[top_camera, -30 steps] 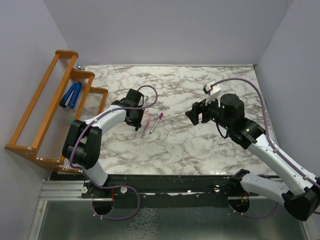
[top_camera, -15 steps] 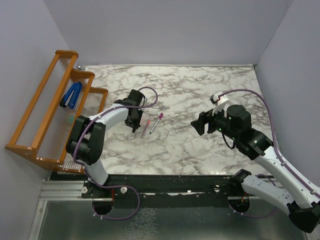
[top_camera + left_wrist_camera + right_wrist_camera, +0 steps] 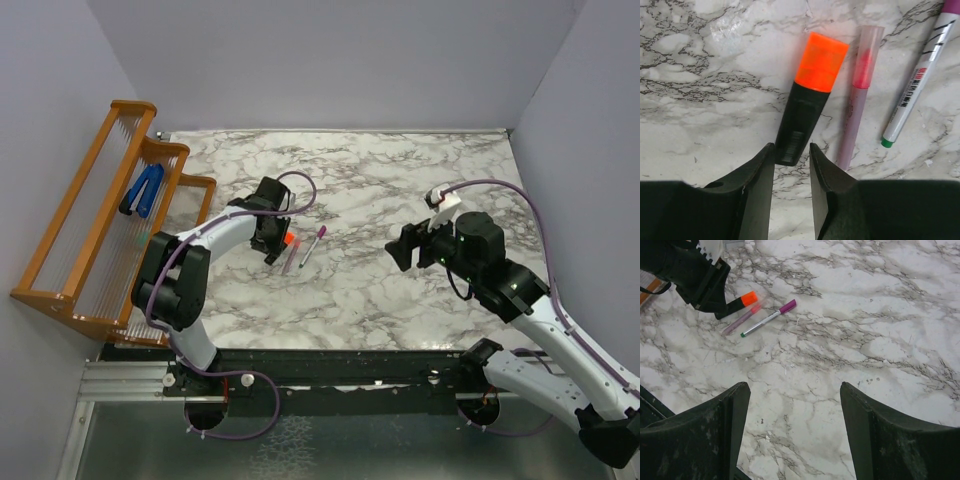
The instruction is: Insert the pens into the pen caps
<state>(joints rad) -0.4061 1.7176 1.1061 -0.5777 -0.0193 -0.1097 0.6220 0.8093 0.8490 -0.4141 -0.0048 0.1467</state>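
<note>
The left gripper is low over the marble table with its jaws only a little way apart. The black end of the black marker lies flat on the table right between the two tips, and there looks to be a tiny gap on each side of it. Out past the tips, the far end of the marker wears the orange cap. Just beside the marker, a bit off to one side of the gripper, lies the pink pen with the pale pink cap on its far end. Next to that, farther out to the same side, is the white-grey pen, and the magenta cap sits on its end. The right gripper is up above the table with its jaws very wide and nothing between them. All three pens lie well away from it, far out in front.
</note>
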